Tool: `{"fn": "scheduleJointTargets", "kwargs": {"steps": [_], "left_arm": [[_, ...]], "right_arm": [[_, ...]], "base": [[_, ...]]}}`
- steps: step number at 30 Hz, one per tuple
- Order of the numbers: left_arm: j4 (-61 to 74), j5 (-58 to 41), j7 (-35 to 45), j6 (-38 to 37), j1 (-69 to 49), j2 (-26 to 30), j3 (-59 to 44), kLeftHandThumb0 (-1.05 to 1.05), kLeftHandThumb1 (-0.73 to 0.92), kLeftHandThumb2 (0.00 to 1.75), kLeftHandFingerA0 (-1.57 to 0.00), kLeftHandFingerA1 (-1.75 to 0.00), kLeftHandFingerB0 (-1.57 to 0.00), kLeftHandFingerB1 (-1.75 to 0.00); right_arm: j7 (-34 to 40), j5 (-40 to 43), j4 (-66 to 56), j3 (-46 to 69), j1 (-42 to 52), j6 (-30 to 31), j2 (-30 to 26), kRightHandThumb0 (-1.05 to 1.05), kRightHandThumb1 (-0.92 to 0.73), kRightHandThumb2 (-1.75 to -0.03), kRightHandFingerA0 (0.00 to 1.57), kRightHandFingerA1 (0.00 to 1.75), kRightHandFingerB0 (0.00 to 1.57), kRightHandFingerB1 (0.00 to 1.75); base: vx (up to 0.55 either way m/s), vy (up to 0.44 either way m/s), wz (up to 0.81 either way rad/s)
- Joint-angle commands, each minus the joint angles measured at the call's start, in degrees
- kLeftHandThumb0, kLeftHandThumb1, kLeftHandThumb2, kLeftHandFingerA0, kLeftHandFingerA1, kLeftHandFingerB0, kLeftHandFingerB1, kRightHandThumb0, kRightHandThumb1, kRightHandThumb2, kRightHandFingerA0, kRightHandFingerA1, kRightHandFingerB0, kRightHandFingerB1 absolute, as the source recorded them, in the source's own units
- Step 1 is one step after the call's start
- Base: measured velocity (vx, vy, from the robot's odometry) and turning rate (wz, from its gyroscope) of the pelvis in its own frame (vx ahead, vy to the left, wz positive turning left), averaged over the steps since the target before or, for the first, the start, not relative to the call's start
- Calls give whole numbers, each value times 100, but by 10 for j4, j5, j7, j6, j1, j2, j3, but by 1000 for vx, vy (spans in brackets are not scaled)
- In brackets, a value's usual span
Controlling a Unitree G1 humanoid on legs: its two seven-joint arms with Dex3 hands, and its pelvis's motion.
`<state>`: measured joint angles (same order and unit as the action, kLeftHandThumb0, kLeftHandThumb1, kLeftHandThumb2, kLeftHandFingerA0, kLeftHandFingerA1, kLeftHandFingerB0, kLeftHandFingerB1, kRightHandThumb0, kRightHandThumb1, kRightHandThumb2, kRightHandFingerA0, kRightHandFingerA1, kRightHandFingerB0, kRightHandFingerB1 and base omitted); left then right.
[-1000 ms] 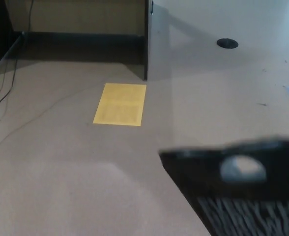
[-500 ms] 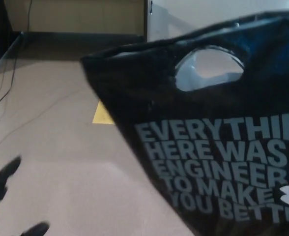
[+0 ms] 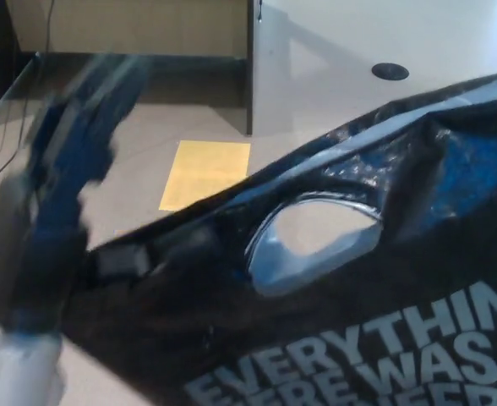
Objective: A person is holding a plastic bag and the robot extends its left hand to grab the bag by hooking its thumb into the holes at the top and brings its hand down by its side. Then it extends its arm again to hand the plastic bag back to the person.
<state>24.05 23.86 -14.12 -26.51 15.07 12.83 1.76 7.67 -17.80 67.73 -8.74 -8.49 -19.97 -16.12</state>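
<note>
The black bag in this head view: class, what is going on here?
A black plastic bag printed with pale lettering fills the lower right, its oval handle hole open and empty. The robot's left hand is raised at the bag's left edge, blurred, thumb not in the hole. Nobody holding the bag shows. A yellow sheet lies on the floor behind.

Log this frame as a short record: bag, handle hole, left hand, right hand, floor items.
bag: black plastic bag, pale printed lettering, fills the lower right
handle hole: oval cut-out, nothing through it
left hand: left hand raised at picture left, motion-blurred, beside the bag's top edge; grip unclear
right hand: not in view
floor items: yellow sheet, cables at far left
</note>
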Motion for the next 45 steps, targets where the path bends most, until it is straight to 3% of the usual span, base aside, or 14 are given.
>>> {"fn": "scheduleJointTargets", "kwargs": {"steps": [1,14,15,17,19,27,29,32,34,36,42,43,44,45], "left_arm": [[63,78,58,110,69,-28,22,-62,40,78,0,-18,0,-18],[79,129,96,156,82,-81,97,-60,39,77,-2,-28,-8,-24],[72,144,91,154,73,-85,108,-60,48,57,-9,-26,-10,-22],[68,152,89,156,67,-89,114,-61,47,56,-10,-29,-11,-21],[65,156,89,158,62,-90,116,-63,41,73,-6,-36,-8,-23],[50,169,107,177,35,-84,119,-64,41,76,-6,-41,-5,-27],[46,172,106,179,34,-84,119,-61,48,56,-12,-32,-9,-23],[30,175,105,175,36,-71,110,-62,39,74,-1,-38,-13,-25],[25,173,108,176,40,-68,107,-57,49,55,-11,-31,-10,-20],[15,172,106,173,44,-65,103,-63,39,73,-2,-38,-12,-24],[-15,179,81,159,66,-59,95,-62,38,73,-7,-42,0,-33],[-18,181,79,158,69,-59,94,-55,49,57,-12,-33,-11,-26],[-21,182,76,158,73,-59,94,-32,28,86,-2,-50,0,-48],[-24,183,73,159,78,-61,94,-31,29,86,-1,-50,0,-48]], "right_arm": [[-7,-3,8,-2,6,-8,-20,-41,-63,-59,54,41,43,36],[-6,-5,1,-5,4,-6,-20,-40,-64,-59,56,41,46,36],[-8,-3,0,-5,3,-7,-21,-40,-63,-59,54,41,46,36],[-9,-3,-1,-5,1,-10,-22,-40,-63,-59,54,41,46,37],[-10,-3,-3,-5,0,-9,-23,-40,-63,-60,55,41,46,37],[-12,4,-1,-1,0,-14,-21,-40,-64,-59,59,43,48,37],[-12,4,-1,0,-1,-11,-21,-40,-64,-59,58,43,48,37],[-9,-1,-3,-3,0,-7,-22,-39,-64,-59,57,42,47,37],[-8,-1,-3,-3,0,-7,-21,-39,-64,-59,57,42,47,37],[-9,-4,-3,-6,2,-9,-22,-40,-63,-59,55,42,46,37],[-14,-1,-5,-6,4,-6,-23,-39,-63,-59,55,41,46,36],[-13,-2,-4,-6,5,-6,-23,-38,-64,-59,57,42,46,36],[-11,-4,-5,-8,4,-6,-23,-38,-64,-59,56,41,47,36],[-11,-3,-5,-7,4,-7,-23,-39,-63,-59,55,41,47,36]], "base": [[0,0,0],[0,0,0],[0,0,0],[0,0,0],[0,0,0],[0,0,0],[0,0,0],[0,0,0],[0,0,0],[0,0,0],[0,0,0],[0,0,0],[0,0,0],[0,0,0]]}}
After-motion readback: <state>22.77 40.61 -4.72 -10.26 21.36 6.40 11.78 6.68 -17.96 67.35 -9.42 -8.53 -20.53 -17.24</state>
